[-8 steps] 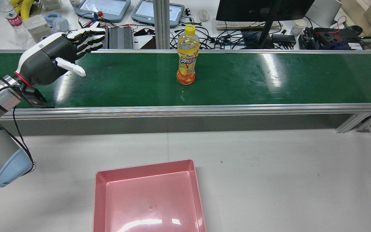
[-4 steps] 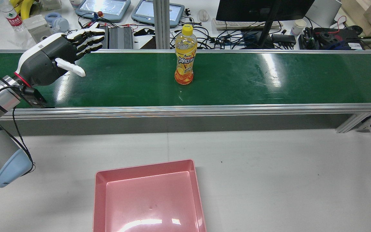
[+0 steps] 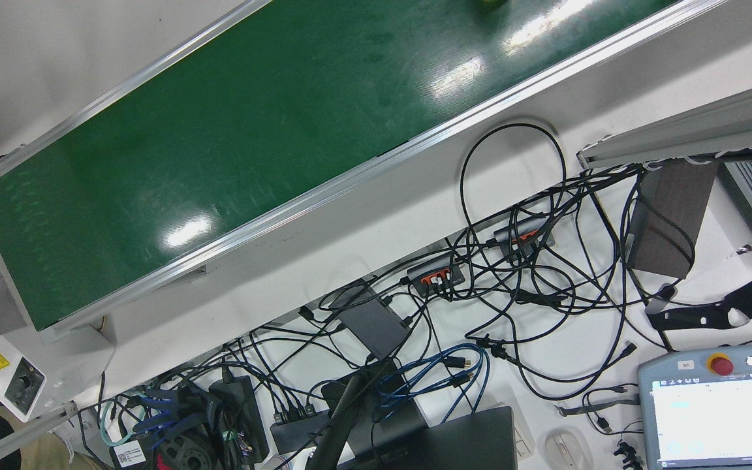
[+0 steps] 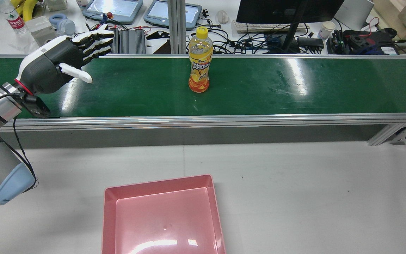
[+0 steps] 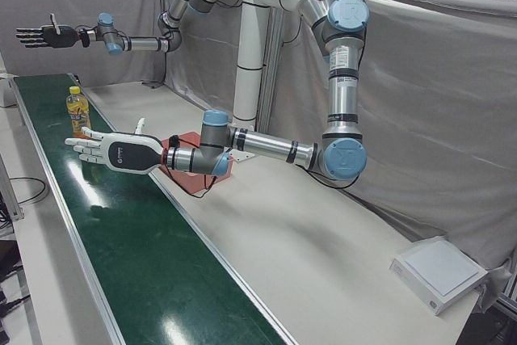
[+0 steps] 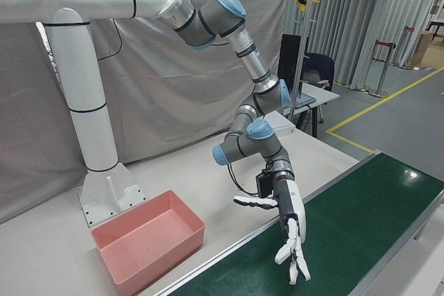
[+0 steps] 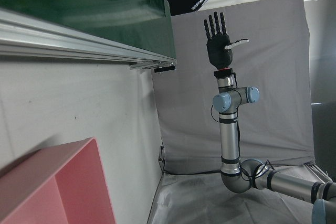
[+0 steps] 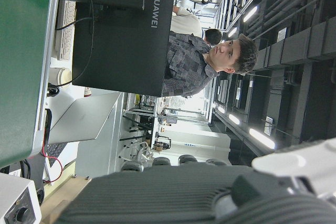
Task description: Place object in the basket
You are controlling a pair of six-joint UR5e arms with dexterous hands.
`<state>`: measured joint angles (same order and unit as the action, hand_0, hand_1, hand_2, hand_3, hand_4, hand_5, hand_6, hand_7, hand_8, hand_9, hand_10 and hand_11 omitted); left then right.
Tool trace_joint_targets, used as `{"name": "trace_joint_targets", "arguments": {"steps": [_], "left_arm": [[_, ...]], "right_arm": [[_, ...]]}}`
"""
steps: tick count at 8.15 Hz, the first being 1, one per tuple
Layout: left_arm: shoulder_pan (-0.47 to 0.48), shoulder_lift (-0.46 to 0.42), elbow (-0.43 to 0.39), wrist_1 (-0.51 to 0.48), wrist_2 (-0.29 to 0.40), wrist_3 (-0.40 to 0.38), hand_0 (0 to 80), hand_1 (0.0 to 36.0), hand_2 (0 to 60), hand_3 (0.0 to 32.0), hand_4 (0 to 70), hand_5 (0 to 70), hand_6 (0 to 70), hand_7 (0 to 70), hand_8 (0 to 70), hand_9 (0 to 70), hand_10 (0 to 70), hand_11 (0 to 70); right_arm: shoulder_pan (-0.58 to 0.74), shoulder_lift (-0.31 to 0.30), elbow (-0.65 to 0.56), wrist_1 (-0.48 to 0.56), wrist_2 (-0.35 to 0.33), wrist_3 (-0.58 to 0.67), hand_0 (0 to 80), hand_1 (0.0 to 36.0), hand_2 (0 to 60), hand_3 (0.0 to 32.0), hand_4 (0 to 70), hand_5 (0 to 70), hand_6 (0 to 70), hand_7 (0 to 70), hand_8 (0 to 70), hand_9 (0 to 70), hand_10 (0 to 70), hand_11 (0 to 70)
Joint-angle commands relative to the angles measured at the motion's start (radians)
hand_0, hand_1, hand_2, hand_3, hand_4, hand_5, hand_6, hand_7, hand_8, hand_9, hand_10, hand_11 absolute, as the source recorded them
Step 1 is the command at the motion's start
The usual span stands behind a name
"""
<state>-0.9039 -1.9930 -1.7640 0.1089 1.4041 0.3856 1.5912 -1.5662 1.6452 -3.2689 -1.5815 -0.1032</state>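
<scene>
Orange drink bottle (image 4: 199,61) rides the green belt (image 4: 259,88) leftward, now slightly closer to the left robot hand (image 4: 60,63), which waits open and empty. Pink basket (image 4: 162,215) sits near, unfilled; interception likely next.

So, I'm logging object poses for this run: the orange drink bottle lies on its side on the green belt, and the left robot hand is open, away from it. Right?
Not quite. The orange drink bottle stands upright on the green belt, yellow cap on top, as the rear view shows. The rest holds: the left robot hand is open, away from it.
</scene>
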Motion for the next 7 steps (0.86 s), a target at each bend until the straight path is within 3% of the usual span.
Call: {"name": "trace_joint_targets", "arguments": {"steps": [1,7], "left_arm": [[-0.001,-0.003,-0.002,0.0,0.0,-0.005,52.9,14.4,0.0,2.6,13.0,20.3,0.5,0.0,7.4,7.6,8.2,13.6],[0.003,-0.003,-0.018,0.04,-0.008,-0.011,52.5,13.0,0.0,2.2,13.2,19.6,0.7,0.0,7.3,7.6,7.2,12.0]], "right_arm": [[0.001,0.0,0.004,0.0,0.0,0.0,0.0,0.0,0.0,0.0,0.0,0.0,0.0,0.0,0.0,0.0,0.0,0.0],[0.001,0.0,0.007,0.0,0.0,0.0,0.0,0.0,0.0,0.0,0.0,0.0,0.0,0.0,0.0,0.0,0.0,0.0]]}}
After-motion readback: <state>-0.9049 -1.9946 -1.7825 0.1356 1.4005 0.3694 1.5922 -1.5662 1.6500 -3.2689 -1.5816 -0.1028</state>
